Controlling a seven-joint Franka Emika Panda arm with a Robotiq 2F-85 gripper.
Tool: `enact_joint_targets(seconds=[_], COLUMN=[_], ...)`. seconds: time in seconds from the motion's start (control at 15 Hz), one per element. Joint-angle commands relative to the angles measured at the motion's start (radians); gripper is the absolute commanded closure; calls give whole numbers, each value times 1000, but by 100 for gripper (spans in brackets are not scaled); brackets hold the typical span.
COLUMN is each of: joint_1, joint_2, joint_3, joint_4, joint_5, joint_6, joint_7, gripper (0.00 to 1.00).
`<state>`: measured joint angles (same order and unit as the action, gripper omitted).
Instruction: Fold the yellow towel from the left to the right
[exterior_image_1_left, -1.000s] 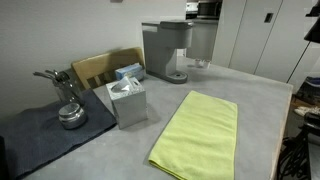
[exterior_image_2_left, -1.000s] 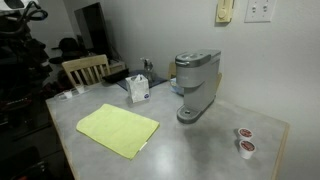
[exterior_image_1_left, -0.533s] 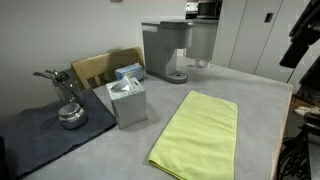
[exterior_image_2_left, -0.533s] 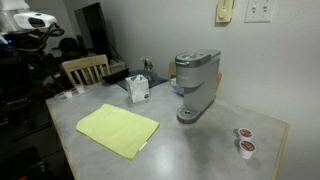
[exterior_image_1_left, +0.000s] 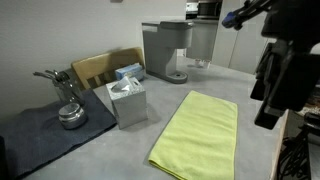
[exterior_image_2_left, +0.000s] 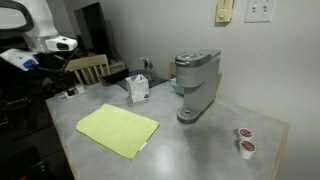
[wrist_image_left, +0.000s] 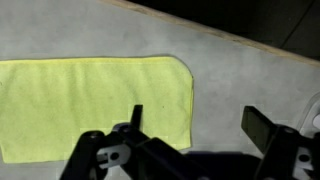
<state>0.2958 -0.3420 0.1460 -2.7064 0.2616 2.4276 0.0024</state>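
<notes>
Hovering above yellow towel, gripper jaws wide open, empty; one finger over towel's near corner, other off towel's edge.

The yellow towel lies flat and unfolded on the table

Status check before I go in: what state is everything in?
yellow towel: spread flat, unfolded.
gripper: open, empty, above the towel's edge.
tissue box: upright, tissue poking out.
coffee maker: upright, no cup under it.
coffee pods: two, standing on the table.
</notes>
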Motion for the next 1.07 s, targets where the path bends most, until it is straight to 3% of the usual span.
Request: enact_joint_targets(seconds=[0.0, 0.27, 0.33, 1.0], joint_1=[6, -6, -15, -25], joint_2=[161, 275, 202, 304], joint_3=[7, 22, 31, 39], joint_4=[90, 165, 118, 164], joint_5=[39, 46, 18, -4], joint_6=[35, 29, 18, 87], joint_7=[-29, -42, -6, -24], gripper=[0, 0, 0, 0])
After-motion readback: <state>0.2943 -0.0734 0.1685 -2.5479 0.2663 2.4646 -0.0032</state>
